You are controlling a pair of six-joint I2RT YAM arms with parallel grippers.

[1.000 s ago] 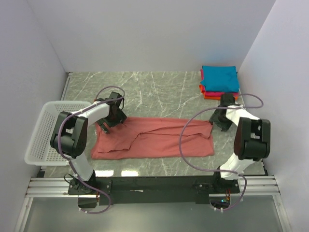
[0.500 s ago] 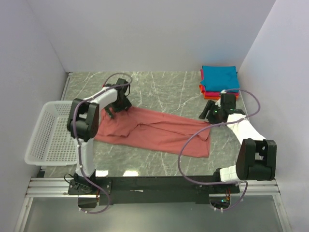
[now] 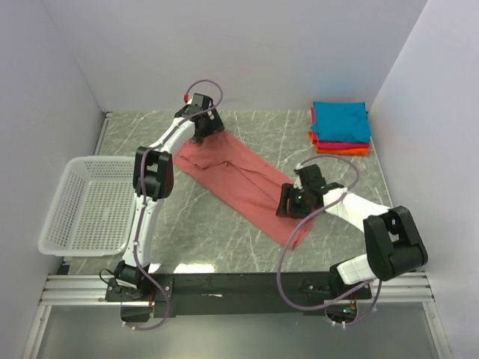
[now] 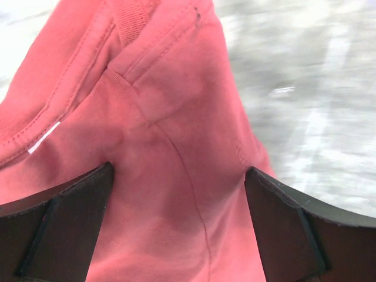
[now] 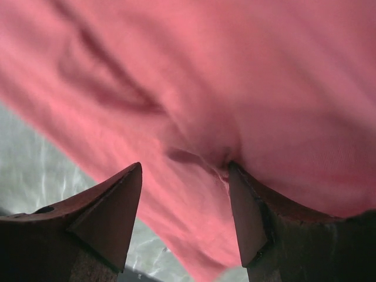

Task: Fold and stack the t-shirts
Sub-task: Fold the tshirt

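While the salmon t-shirt (image 3: 243,179) lies spread on the grey marble table (image 3: 135,127), it makes a long slanted band from the far left-centre to the near right-centre. The left gripper (image 3: 203,129) is at the far end of this band, near the neck of the shirt. In the left wrist view its fingers (image 4: 76,200) stand wide apart, and the collar seam and a small white label are seen on the cloth between and beyond them. The right gripper (image 3: 287,202) is over the near part of the shirt, at its right edge. In the right wrist view its fingers (image 5: 111,200) are also apart, moderately wide, with wrinkled salmon cloth filling the gap. I cannot tell if they press on it.

Three folded t-shirts make a stack in the far right corner, well apart from both grippers: teal (image 3: 341,120) on top, magenta (image 3: 340,143) under it, orange (image 3: 340,150) at the bottom. At the left edge stands a white mesh basket (image 3: 56,202).
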